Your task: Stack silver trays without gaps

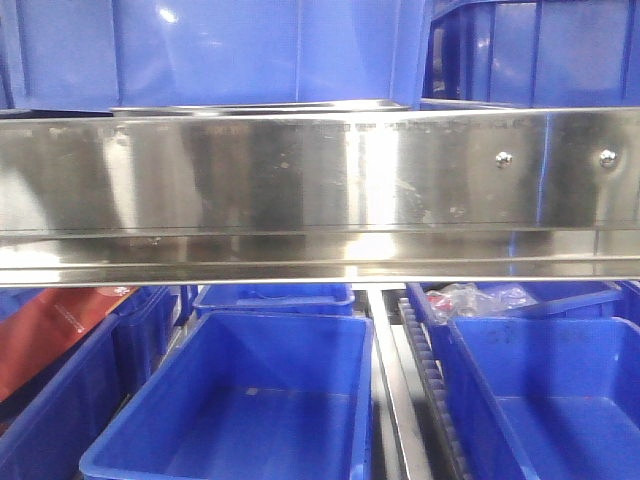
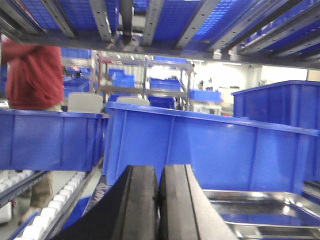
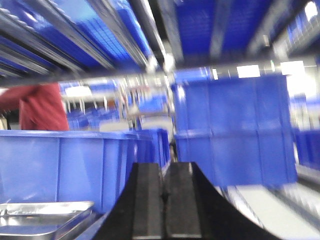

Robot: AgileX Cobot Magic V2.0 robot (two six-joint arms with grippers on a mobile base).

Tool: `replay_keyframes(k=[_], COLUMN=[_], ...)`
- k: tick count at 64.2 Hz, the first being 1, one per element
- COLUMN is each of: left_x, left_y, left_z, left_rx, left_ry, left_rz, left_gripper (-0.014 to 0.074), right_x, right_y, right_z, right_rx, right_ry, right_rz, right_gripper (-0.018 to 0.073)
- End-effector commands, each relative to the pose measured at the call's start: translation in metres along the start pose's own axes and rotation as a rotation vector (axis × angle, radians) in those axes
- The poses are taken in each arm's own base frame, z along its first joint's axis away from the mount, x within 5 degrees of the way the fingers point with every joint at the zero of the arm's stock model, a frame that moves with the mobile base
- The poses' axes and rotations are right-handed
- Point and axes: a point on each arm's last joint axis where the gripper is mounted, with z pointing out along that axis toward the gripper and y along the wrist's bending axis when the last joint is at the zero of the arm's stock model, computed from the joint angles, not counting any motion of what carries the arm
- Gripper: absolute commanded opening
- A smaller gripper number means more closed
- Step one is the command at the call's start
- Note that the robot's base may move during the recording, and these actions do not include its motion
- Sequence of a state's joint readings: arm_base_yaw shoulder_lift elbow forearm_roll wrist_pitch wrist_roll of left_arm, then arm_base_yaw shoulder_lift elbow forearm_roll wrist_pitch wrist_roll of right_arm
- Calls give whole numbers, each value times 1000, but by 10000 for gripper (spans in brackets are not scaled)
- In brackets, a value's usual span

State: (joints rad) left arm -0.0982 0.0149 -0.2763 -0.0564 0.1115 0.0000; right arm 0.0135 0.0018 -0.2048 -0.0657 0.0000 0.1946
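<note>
A silver tray [image 2: 265, 212] lies low at the right of the left wrist view, with a second rim showing under it. A silver tray [image 3: 42, 215] lies at the lower left of the right wrist view. In the front view only a thin tray rim [image 1: 260, 106] shows above the steel rail. My left gripper [image 2: 159, 172] is shut and empty, just left of the tray. My right gripper [image 3: 164, 170] is shut and empty, right of the tray. Neither gripper shows in the front view.
A broad steel shelf rail [image 1: 320, 190] with screws spans the front view. Deep blue bins [image 1: 250, 400] stand below it, and more bins [image 2: 200, 145] stand behind the grippers. A roller track [image 2: 45, 215] runs at the left. A person in red [image 2: 32, 75] stands behind.
</note>
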Motion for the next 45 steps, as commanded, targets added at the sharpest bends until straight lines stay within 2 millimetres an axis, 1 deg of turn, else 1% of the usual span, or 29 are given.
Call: replay_keyframes(k=[1,8,14,17,21,27,32,37,42,45], left_x=[-17,-27,-29,-29,-31,-38,-44,-47,-47,-47], left_y=[-2,-3,-4,-6,-9,-12,-12,-11,-12,-13], left_z=[1,12,23,30,37,44,46,47,49,52], left_rx=[7,5,11,19,40,58,58,55,59,64], left_ry=[73,193,315,362,382,334,266,237,262,306], left_rz=[-5,-2,-30,-66,-144,-251,-290,-293,-294,-287], left_gripper=[-6,-6,-6,-6,-6,-6,-6,-6,-8,-9], right_x=[-17,-37,-51,-58,-67,-77,-84,-86,-85,-85], right_y=[1,3,7,9,13,15,17,19,21,24], right_z=[1,10,24,31,41,60,68,72,75,78], right_rx=[29,58,69,66,57,47,27,12,1,-21], right_ry=[115,267,413,478,523,512,433,409,480,536], right_rz=[16,38,85,104,125,154,196,244,225,209], right_gripper=[-70,-70,-70,-70,-70,-70,-70,-70,-70,-70])
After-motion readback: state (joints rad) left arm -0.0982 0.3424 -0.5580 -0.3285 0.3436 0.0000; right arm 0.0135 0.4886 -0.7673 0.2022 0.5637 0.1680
